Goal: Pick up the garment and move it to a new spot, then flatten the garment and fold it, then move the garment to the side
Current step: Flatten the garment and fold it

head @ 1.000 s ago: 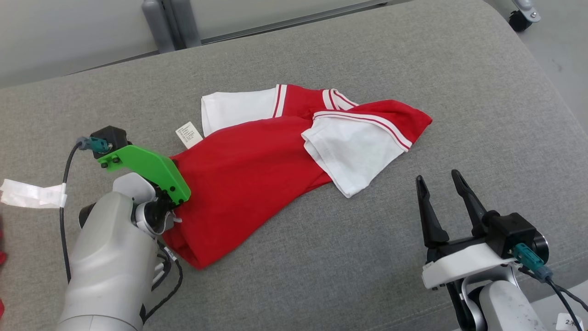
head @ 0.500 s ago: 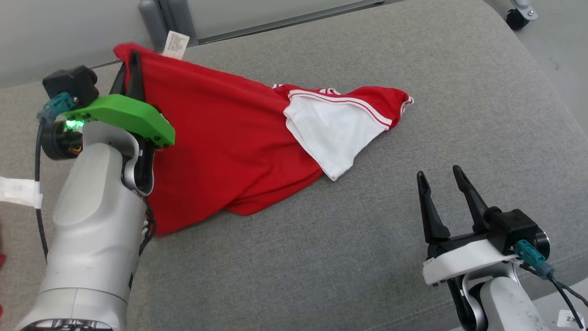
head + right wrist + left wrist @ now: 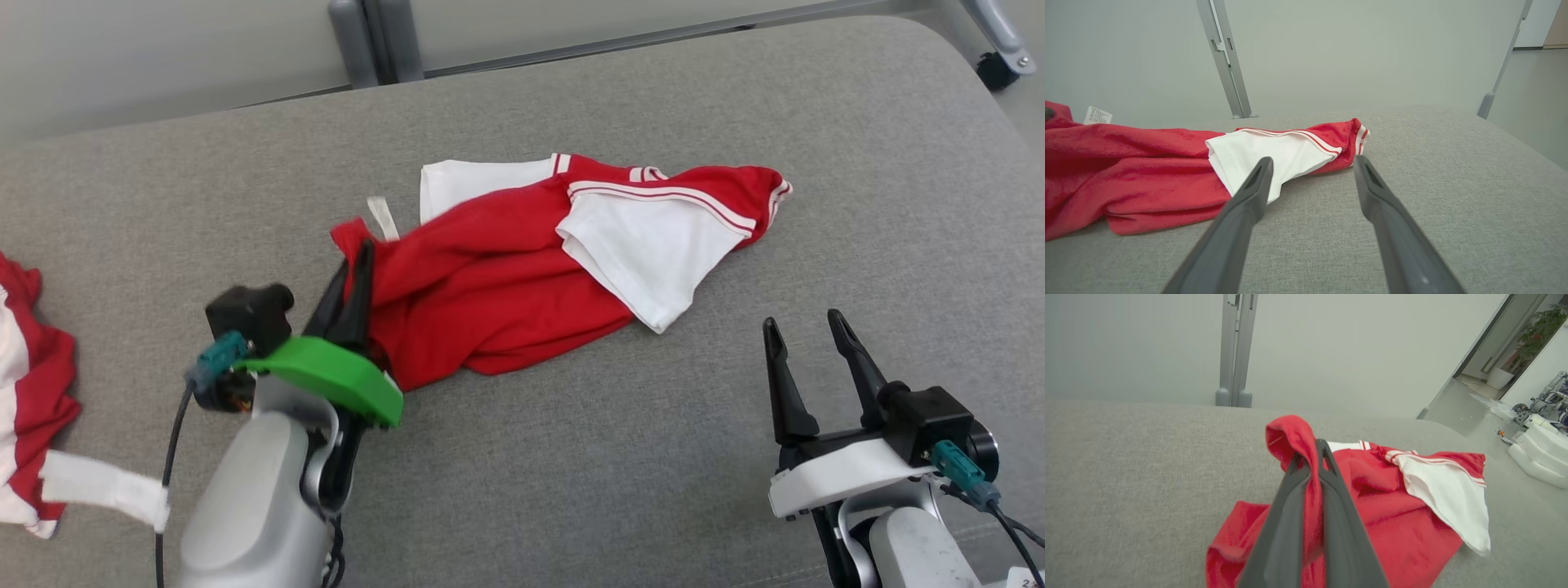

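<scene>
Shirt (image 3: 490, 278) lies crumpled mid-cushion (image 3: 571, 457), red body, white sleeve (image 3: 645, 253) folded over its right part. Left hand (image 3: 364, 245) is pinched tight on the shirt's left corner; a red fold is bunched between the fingers (image 3: 1286, 522) and pokes past the tips. Right hand (image 3: 802, 320) is spread wide, near the shirt's lower right, close to the sleeve tip, not touching. Second red-white garment (image 3: 33, 367) lies well left of the shirt.
</scene>
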